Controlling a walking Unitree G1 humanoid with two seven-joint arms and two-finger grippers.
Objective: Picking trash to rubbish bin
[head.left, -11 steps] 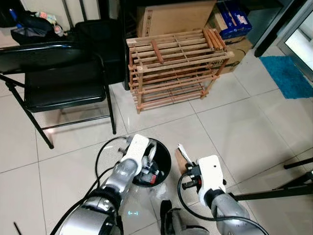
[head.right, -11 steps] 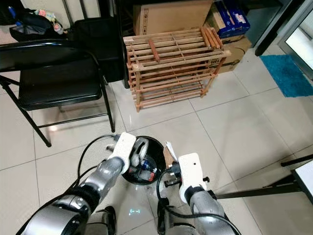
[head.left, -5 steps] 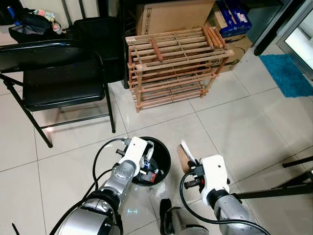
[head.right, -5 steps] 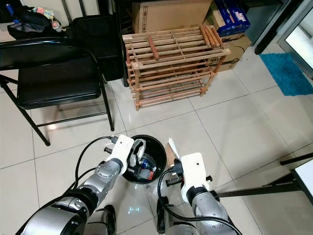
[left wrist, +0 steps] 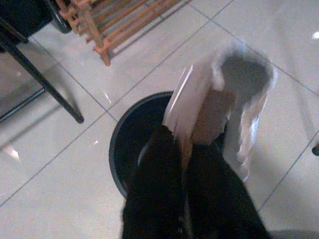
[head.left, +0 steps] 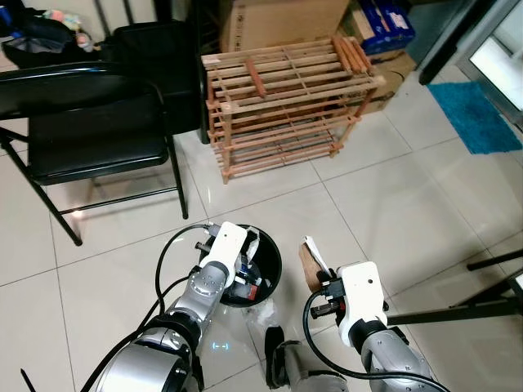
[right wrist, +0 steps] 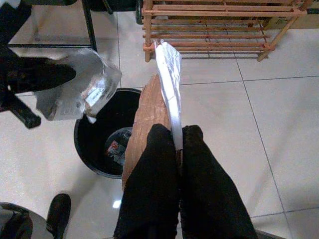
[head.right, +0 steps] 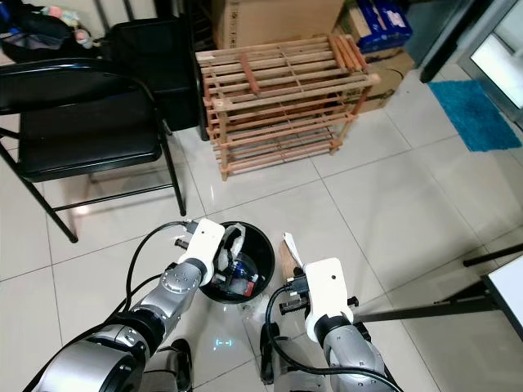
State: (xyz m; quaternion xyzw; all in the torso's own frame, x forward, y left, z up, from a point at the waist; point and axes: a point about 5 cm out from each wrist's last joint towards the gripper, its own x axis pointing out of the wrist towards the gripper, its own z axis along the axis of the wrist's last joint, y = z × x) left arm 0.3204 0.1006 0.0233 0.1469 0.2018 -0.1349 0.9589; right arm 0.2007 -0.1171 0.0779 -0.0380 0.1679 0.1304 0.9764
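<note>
Left gripper [left wrist: 185,149]: our fingers are closed on a crumpled clear wrapper [left wrist: 219,99], holding it above the mouth of the bin [head.left: 270,269].
Right gripper [right wrist: 178,137]: our fingers are clamped on a brown paper packet [right wrist: 147,122] with a white strip along its edge, held upright just beside the bin's rim, on its right.
Bin: we see a round black bin standing on the floor between our two arms, with a few bits of trash [head.right: 237,278] already lying at its bottom.
Floor [head.left: 392,188]: pale glossy tiles with thin grout lines.
Rack [head.left: 286,102]: a low wooden slatted rack stands ahead of us, beyond the bin.
Chair [head.left: 90,139]: a black folding chair stands ahead on our left, well apart from the bin.
Boxes [head.left: 286,16]: cardboard boxes sit behind the rack.
Mat [head.left: 478,114]: a blue mat lies far to our right.
</note>
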